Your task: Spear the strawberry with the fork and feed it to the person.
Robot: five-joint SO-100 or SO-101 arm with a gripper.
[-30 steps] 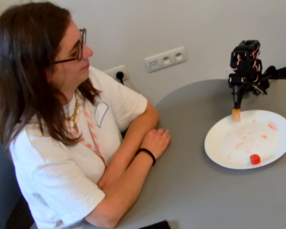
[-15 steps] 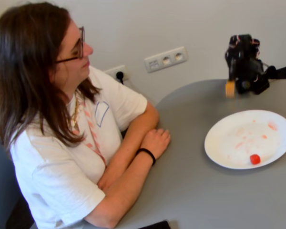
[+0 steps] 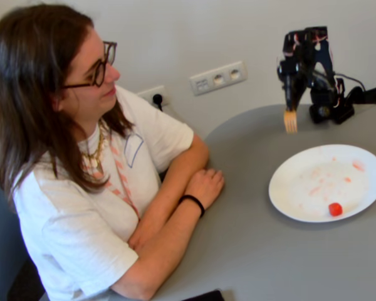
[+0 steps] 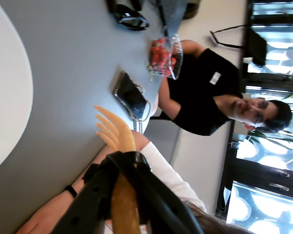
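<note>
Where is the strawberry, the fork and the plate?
strawberry (image 3: 335, 209), fixed view, middle of the red chunk.
fork (image 3: 291, 121), fixed view, on its tines.
plate (image 3: 288, 202), fixed view, bare white rim at left.

You have a plain pale wall (image 3: 250, 37) carrying white socket plates (image 3: 218, 78) behind a round grey table (image 3: 250, 251). Your wrist view shows bright glazed windows (image 4: 273, 44) and even lighting.

In the fixed view, the small red strawberry chunk (image 3: 335, 209) lies on the round white plate (image 3: 288, 188) near its front rim; the yellowish-tan fork (image 3: 291, 121) hangs behind the plate, and the long-haired woman with glasses (image 3: 81, 157) sits left of it
</note>
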